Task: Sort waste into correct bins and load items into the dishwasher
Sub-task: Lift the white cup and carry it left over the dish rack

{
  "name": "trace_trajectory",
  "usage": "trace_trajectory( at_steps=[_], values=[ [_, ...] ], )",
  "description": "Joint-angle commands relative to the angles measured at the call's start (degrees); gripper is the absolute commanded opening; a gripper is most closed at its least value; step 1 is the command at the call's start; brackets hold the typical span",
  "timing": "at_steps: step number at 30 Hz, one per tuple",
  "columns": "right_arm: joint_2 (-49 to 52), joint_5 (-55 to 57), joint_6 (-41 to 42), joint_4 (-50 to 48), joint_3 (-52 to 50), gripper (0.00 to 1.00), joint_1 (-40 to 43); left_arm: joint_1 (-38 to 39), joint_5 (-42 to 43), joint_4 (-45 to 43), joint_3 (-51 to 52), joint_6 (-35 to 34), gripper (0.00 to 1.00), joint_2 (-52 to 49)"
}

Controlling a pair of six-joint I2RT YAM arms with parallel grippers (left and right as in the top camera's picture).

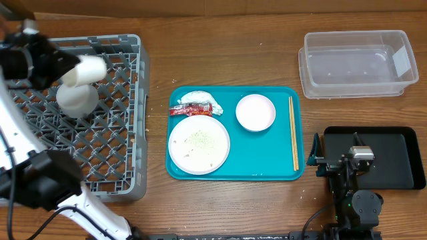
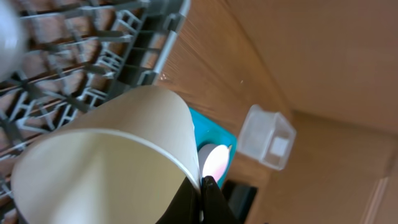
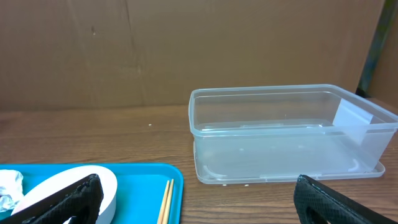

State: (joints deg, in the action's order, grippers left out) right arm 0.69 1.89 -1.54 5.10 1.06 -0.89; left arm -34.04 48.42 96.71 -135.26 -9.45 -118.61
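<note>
My left gripper is shut on the rim of a white cup, holding it on its side above the grey dish rack. In the left wrist view the cup fills the lower left of the frame, its thin rim pinched in the gripper. A pale rounded dish sits in the rack just below. On the teal tray lie a white plate with crumbs, a small bowl, chopsticks, a crumpled napkin and a red wrapper. My right gripper is open and holds nothing.
The clear tub stands at the back right. The black tray lies under the right arm at the front right. The right wrist view shows the chopsticks and bowl close to the left finger.
</note>
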Motion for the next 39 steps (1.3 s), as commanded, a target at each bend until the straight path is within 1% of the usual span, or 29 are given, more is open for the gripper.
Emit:
trace_trajectory(
  at_steps=[1, 3, 7, 11, 13, 17, 21, 24, 31, 33, 39],
  values=[
    [-0.50, 0.44, -0.22, -0.44, -0.59, 1.00, -0.39, -5.64, 7.34, 0.13, 3.96, 4.31, 0.04, 2.32],
    [-0.50, 0.44, -0.22, -0.44, -0.59, 1.00, -0.39, -8.22, 6.40, 0.13, 6.99, 5.75, 0.04, 3.61],
    [-0.50, 0.44, -0.22, -0.44, -0.59, 1.00, -0.39, -12.61, 0.61, 0.13, 14.64, 9.01, 0.04, 6.78],
    [-0.50, 0.44, -0.22, -0.44, -0.59, 1.00, -0.39, -16.61, 1.40, 0.13, 20.33, 12.17, 0.04, 8.55],
    [-0.50, 0.44, -0.22, -0.44, -0.59, 1.00, -0.39, -17.97, 2.56, 0.13, 22.62, 13.51, 0.04, 8.92],
    [-0.50, 0.44, -0.22, -0.44, -0.59, 1.00, -0.39, -18.27, 3.80, 0.15, 27.56, 16.00, 0.04, 9.03],
    [-0.50, 0.44, -0.22, -0.46, -0.59, 1.00, -0.39, -18.05, 8.74, 0.13, 33.38, 20.79, 0.04, 9.01],
    [-0.50, 0.44, -0.22, -0.44, -0.59, 1.00, -0.39, -18.05, 14.53, 0.11, 37.24, 26.51, 0.04, 9.01],
    [-0.50, 0.44, -0.22, -0.44, -0.59, 1.00, -0.39, -18.08, 18.86, -0.83, 41.31, 33.40, 0.04, 9.01],
    [-0.50, 0.44, -0.22, -0.44, -0.59, 1.00, -0.39, -18.08, 20.39, -3.23, 42.66, 35.23, 0.04, 9.01],
    [-0.50, 0.44, -0.22, -0.44, -0.59, 1.00, -0.39, -18.08, 20.72, -11.63, 47.04, 34.91, 0.04, 9.01]
  ],
)
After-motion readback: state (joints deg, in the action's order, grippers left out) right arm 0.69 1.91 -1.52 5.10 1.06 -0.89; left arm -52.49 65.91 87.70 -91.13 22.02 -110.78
